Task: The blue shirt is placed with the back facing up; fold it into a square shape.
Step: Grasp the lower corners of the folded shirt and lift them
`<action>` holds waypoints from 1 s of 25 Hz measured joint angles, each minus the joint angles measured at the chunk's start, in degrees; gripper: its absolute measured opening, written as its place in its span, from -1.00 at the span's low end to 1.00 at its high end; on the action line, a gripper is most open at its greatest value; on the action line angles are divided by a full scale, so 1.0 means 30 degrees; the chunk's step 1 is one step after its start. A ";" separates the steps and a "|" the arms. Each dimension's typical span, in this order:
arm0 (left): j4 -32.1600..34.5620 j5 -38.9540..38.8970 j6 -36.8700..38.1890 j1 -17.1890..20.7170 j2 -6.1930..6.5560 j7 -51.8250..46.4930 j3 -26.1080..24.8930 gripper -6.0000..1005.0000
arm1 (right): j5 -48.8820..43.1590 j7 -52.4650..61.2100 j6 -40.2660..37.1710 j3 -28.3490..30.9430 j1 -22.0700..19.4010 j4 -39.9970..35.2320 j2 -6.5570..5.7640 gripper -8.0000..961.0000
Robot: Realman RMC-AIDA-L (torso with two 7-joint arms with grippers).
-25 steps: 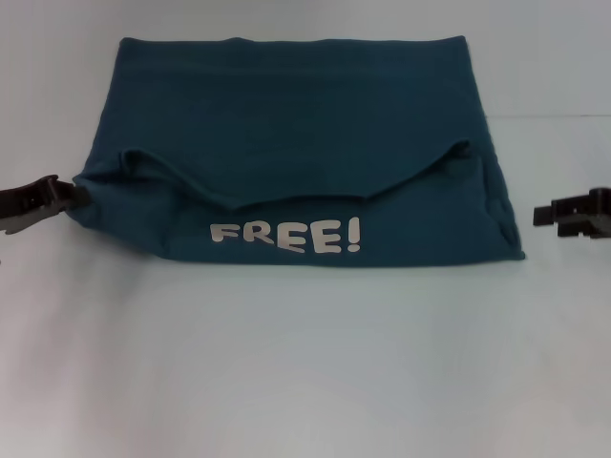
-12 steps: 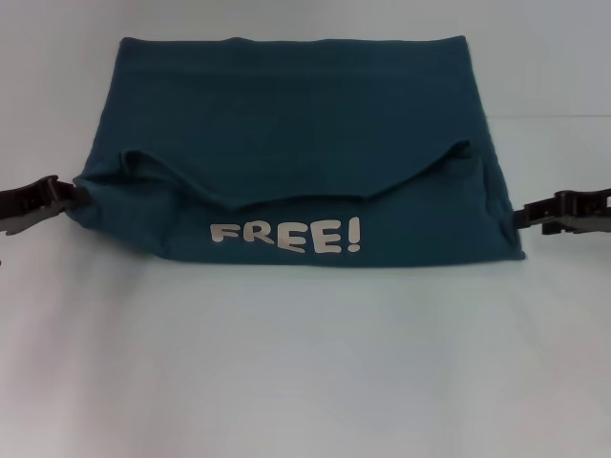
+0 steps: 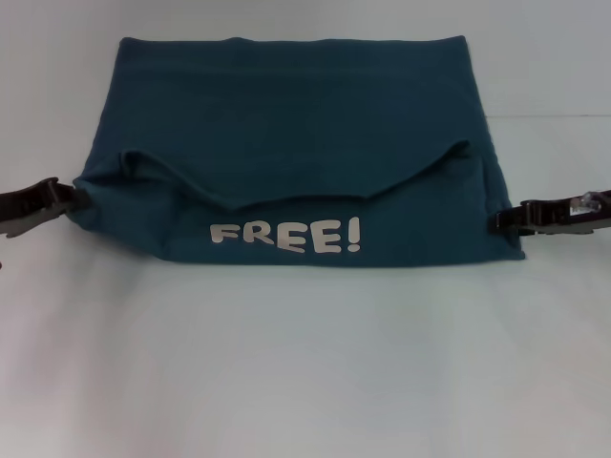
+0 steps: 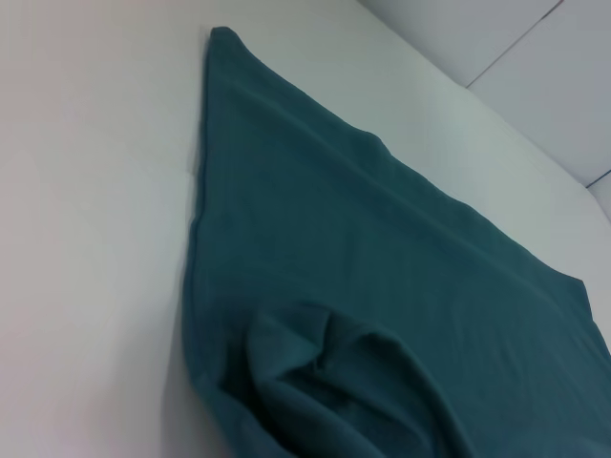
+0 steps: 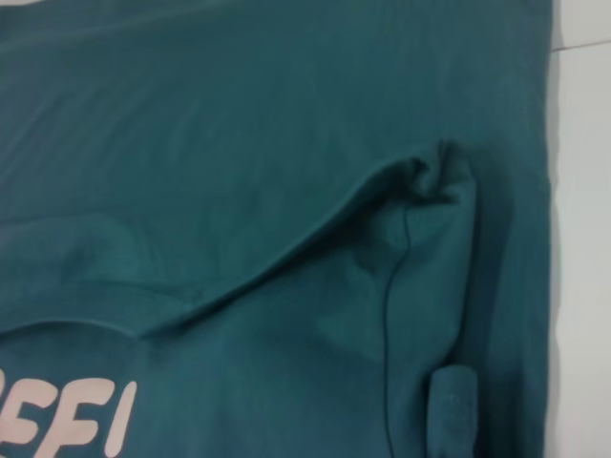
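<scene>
Risk lies in uneven grips: the blue shirt (image 3: 296, 153), partly folded at desk (image 3: 305, 363) centre, has the left gripper (image 3: 67, 198) at nine o'clock, the right gripper (image 3: 498, 219) at three; the left's fingers are clenched, whether the right's are I cannot tell, and a slip would skew the fold.

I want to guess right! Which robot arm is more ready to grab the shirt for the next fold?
Probably the left. The left gripper already sits against the blue shirt at its left edge, by the folded flap. The right gripper only just reaches the right edge. The left has gripped cloth; whether the right has too, I cannot tell.
</scene>
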 joint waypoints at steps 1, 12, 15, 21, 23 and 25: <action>-0.0001 -0.0005 -0.0003 0.0012 -0.0006 0.0000 -0.0001 -0.99 | 0.0000 0.0000 0.0163 -0.0133 0.0003 -0.0002 0.0049 0.08; 0.0000 -0.0035 0.0002 0.0006 -0.0057 0.0000 0.0000 -0.99 | -0.0029 0.0000 0.1703 -0.1226 0.0220 0.0594 0.0539 -0.06; 0.0001 -0.0044 -0.0010 -0.0011 -0.0058 0.0000 0.0000 -0.99 | -0.0015 0.0000 0.1734 -0.1319 0.0382 0.0803 0.0547 -0.10; 0.0001 -0.0045 -0.0023 0.0014 -0.0058 0.0000 -0.0003 -0.99 | 0.0402 0.0001 0.1440 -0.1251 0.0261 0.0355 0.0524 -0.17; 0.0001 -0.0046 -0.0023 0.0027 -0.0058 0.0000 -0.0043 -0.99 | 0.0413 0.0001 0.1419 -0.1249 0.0301 0.0398 0.0460 -0.20; 0.0002 -0.0045 -0.0023 0.0031 -0.0058 0.0001 -0.0076 -0.99 | 0.0401 0.0006 0.1404 -0.1250 0.0353 0.0443 0.0414 -0.35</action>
